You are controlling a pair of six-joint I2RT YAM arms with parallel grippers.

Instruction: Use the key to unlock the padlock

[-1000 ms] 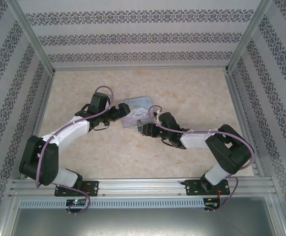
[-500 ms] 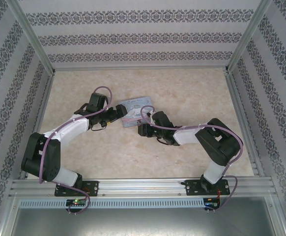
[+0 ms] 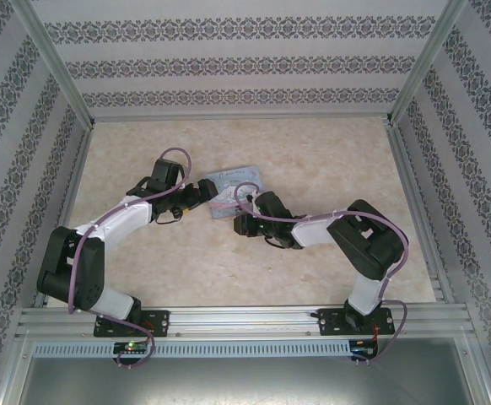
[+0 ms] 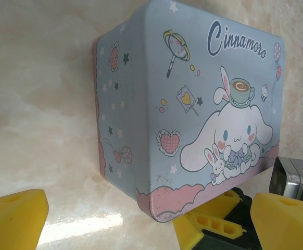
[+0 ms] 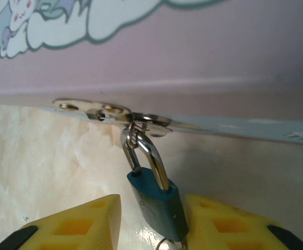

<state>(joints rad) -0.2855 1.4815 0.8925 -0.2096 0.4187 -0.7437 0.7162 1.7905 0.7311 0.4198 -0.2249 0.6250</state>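
The padlock (image 5: 156,200) has a teal body, and its silvery shackle (image 5: 150,151) hangs through the metal hasp (image 5: 115,113) of the pastel-blue cartoon tin (image 4: 193,104). My right gripper (image 5: 151,229) is open around the padlock. The body rests against the right-hand finger (image 5: 229,226), and a gap separates it from the left-hand one (image 5: 78,224). A thin wire ring (image 5: 166,242) shows under the body; the key itself is hidden. My left gripper (image 4: 149,224) is open, with the tin's near corner between its wide-apart fingers. From above, both grippers (image 3: 205,196) (image 3: 242,221) sit at the tin (image 3: 235,181).
The tin lies on a pale marbled tabletop (image 3: 330,160) inside patterned walls with an aluminium frame (image 3: 410,194). In the left wrist view, a yellow and black finger of the right gripper (image 4: 214,221) sits under the tin's near edge.
The right arm has folded in, and its gripper has slid left along the tin's near side. The left arm has barely moved.
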